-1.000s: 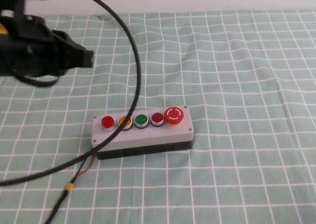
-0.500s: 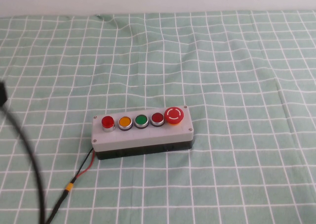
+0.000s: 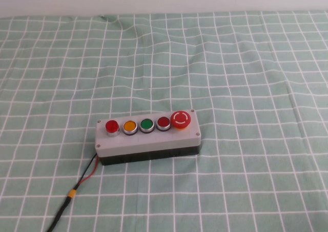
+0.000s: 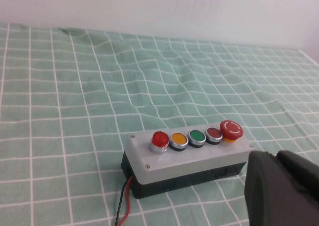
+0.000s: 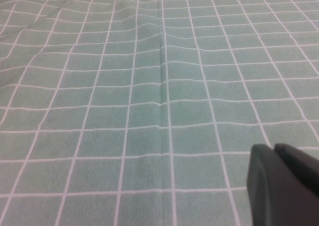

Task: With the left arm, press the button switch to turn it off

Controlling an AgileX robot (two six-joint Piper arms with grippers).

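The button switch (image 3: 111, 126) is the bright-red raised button with a chrome ring at the left end of the grey five-button box (image 3: 148, 141). It also shows in the left wrist view (image 4: 159, 139), on the box (image 4: 199, 160). Neither arm shows in the high view. In the left wrist view my left gripper (image 4: 277, 157) is shut and empty. It is held back from the box, near the mushroom-button end and apart from the button switch. My right gripper (image 5: 273, 147) is shut and empty over bare cloth.
Orange (image 3: 129, 126), green (image 3: 147, 124), dark red (image 3: 163, 122) and large red mushroom (image 3: 180, 119) buttons follow along the box. A red-and-black wire (image 3: 82, 180) trails from its left end to the front edge. A green checked cloth (image 3: 246, 63) covers the table.
The left arm and its thick black cable have withdrawn to the left and left the high view. The box has not moved.
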